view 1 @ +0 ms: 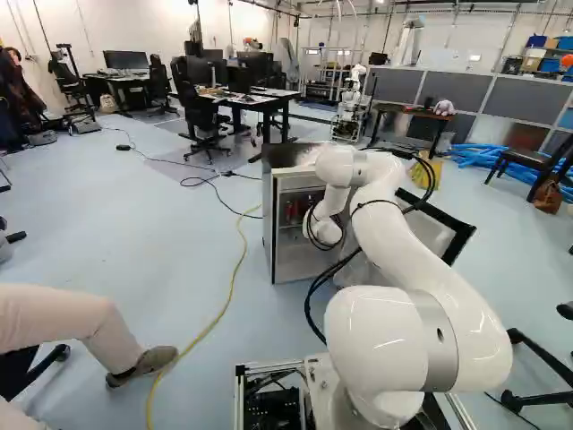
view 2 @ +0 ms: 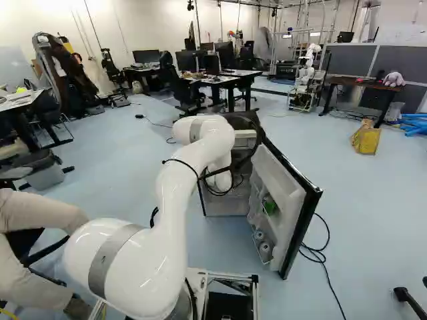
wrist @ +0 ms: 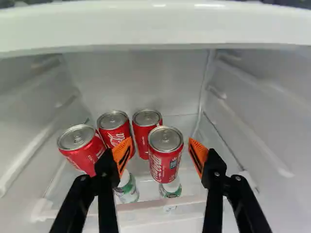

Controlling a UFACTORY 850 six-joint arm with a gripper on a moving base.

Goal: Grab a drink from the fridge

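The open fridge stands ahead of the base, and my arm reaches into it. Through its opening, red cans show. The base views hide my gripper behind the arm and fridge. In the wrist view the gripper is open. One upright red can is between the finger pads, with a gap on each side. Two more cans, one beside the other, stand farther in; another leans beside them, outside one finger. Green-and-white containers show below the cans.
The fridge door hangs wide open, holding a green item and containers. A person's leg and shoe are beside the base. A yellow cable crosses the floor. Another robot stands farther off.
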